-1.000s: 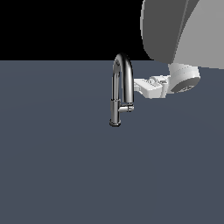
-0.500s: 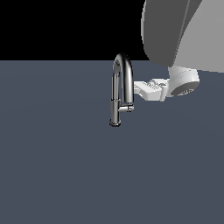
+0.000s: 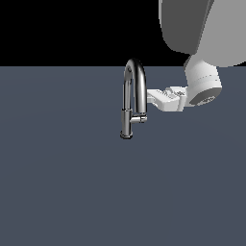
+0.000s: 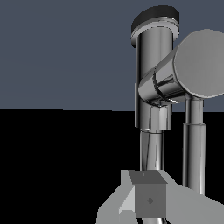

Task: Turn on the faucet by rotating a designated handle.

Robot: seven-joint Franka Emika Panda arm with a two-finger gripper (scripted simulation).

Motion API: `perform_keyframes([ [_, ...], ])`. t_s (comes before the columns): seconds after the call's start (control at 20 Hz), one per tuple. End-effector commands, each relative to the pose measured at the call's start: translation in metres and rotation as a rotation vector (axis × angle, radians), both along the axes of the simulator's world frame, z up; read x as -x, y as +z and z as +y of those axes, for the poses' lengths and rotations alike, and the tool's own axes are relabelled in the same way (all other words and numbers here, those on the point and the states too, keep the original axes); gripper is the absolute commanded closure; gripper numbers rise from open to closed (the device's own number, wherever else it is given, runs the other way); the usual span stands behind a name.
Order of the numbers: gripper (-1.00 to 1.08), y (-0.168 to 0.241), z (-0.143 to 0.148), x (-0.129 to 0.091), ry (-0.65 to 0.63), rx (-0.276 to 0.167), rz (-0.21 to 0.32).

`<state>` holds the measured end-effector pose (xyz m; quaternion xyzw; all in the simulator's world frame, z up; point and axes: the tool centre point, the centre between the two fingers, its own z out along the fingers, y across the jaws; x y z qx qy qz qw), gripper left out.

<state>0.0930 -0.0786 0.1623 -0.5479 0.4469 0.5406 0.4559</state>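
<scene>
Well in from the far edge of the dark grey worktop (image 3: 72, 192), roughly midway along it, stands the faucet (image 3: 132, 98), as the exterior view shows it: a chrome inverted-U spout rising above the worktop's far edge against a black backdrop, a slim body below it and a round base on the surface. The handle (image 3: 140, 118) juts out as a short stub from the body toward the exterior view's right. Just beside the spout on that same side is the white gripper (image 3: 153, 96), reaching level from a white wrist under a large grey arm link that fills the upper corner. Its tips lie close to the spout's down-leg and above the handle, apart from it. Whether the jaws are wide or narrow cannot be told from here.

From the wrist view, the faucet (image 4: 154, 87) appears close and inverted, base uppermost against the grey surface. The handle (image 4: 183, 72) shows end-on as a broad flat octagonal face, a shape the exterior view does not reveal. One grey finger (image 4: 148, 199) with a square pad sits in the foreground, in front of the spout tube; the opposing finger is not clearly seen, so the claw's opening cannot be judged.

Beyond the plain grey surface, the room is featureless black.
</scene>
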Motion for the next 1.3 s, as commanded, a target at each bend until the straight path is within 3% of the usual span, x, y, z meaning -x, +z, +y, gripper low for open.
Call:
perform_keyframes([
  [0.0,1.08,0.001,-0.001,0.004,0.000,0.000,0.000],
  [1.25,1.08,0.005,-0.008,0.046,-0.001,0.000,-0.001],
])
